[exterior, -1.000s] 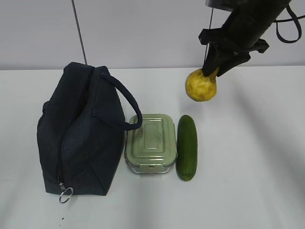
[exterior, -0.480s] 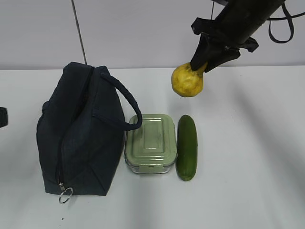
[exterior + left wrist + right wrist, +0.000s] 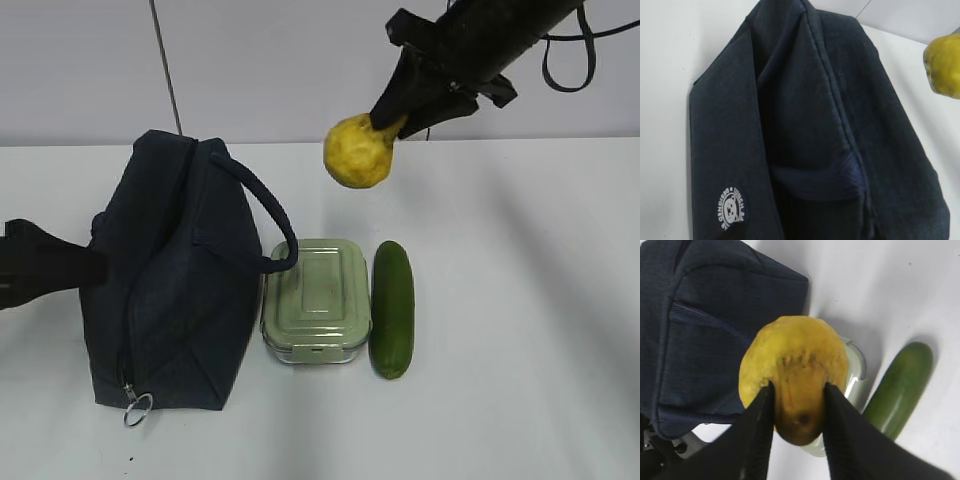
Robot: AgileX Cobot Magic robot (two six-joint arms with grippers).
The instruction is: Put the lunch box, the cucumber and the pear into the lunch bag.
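Note:
My right gripper [image 3: 385, 120] is shut on the neck of the yellow pear [image 3: 358, 152] and holds it in the air, behind the lunch box and right of the bag's handle. The right wrist view shows its black fingers [image 3: 757, 415] clamped on the pear [image 3: 792, 365]. The navy lunch bag [image 3: 165, 280] stands at the left, its silver ring pull [image 3: 138, 405] at the bottom front. The sage-lidded lunch box [image 3: 316, 297] and the cucumber [image 3: 392, 308] lie side by side right of the bag. My left gripper [image 3: 50, 265] is a dark blur at the bag's left side.
The left wrist view is filled by the bag's top folds and handle [image 3: 815, 175], with the pear [image 3: 945, 65] at its right edge. A thin dark pole [image 3: 167, 70] stands behind the bag. White table [image 3: 520, 380] lies to the right of the cucumber.
My right gripper has carried the pear left and a little up, nearer the bag. My left arm has come in from the left edge up to the bag's side.

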